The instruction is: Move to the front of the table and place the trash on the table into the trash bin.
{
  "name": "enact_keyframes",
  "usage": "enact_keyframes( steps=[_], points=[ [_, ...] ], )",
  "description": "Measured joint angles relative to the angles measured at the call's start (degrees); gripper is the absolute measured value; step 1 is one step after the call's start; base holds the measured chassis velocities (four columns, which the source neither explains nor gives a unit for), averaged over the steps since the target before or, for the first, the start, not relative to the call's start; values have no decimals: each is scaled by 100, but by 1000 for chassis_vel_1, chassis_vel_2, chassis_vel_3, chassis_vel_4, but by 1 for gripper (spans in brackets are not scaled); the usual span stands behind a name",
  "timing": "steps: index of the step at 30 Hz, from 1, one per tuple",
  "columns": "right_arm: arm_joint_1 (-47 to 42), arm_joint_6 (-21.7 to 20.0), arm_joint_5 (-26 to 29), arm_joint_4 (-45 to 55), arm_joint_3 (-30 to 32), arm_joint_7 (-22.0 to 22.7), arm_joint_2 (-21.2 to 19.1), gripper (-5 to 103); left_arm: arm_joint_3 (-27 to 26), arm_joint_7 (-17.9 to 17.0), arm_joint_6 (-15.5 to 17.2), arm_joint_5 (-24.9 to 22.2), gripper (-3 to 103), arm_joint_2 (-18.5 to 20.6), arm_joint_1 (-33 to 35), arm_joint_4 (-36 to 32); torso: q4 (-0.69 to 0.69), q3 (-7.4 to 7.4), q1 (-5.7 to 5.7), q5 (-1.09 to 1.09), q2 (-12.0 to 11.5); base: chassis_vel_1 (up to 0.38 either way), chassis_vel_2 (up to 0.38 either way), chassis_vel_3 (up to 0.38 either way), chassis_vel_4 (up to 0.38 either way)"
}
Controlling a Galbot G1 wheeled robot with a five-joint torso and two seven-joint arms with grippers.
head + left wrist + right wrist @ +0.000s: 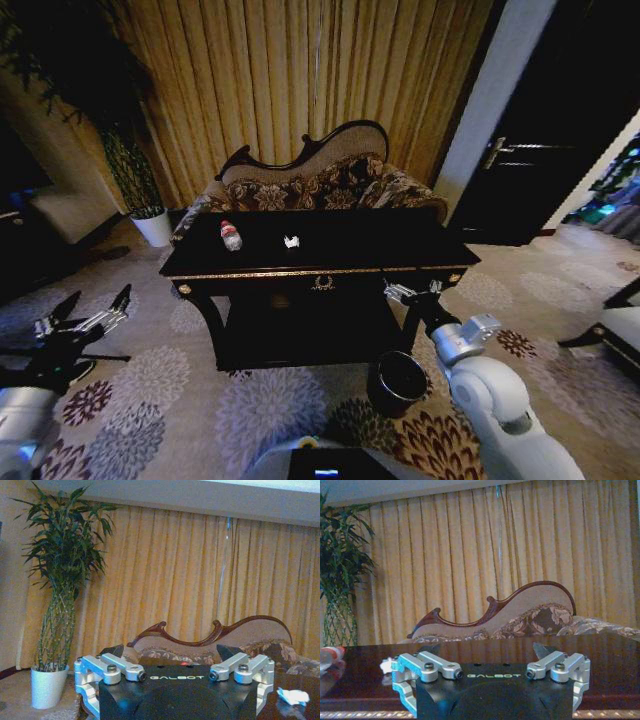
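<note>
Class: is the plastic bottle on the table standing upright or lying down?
Lying down: the plastic bottle rests lengthwise on the table.

Sofa (pixel 320 180): patterned upholstery, curved dark frame. Behind it, pleated gold curtains (pixel 300 70). To its left, tall leafy plant (pixel 60 575) in white pot (pixel 153 227). To its right, dark door (pixel 560 120). Before it, floral carpet (pixel 270 410).

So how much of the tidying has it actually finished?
The driving looks done: the robot faces the table. Nothing is in hand; the left end effector and right end effector are both open and empty. The bottle and paper ball lie on the tabletop, so all the binning remains. The trash bin waits on the floor.
</note>
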Motion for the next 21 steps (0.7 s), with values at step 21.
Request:
enact_keyframes(
  steps=[21],
  points=[
    [10, 13, 1, 26, -64, -14, 14, 100, 11, 42, -52, 10, 100, -26, 11, 23, 0, 0, 0, 0, 0, -123, 126, 117, -122]
  ],
)
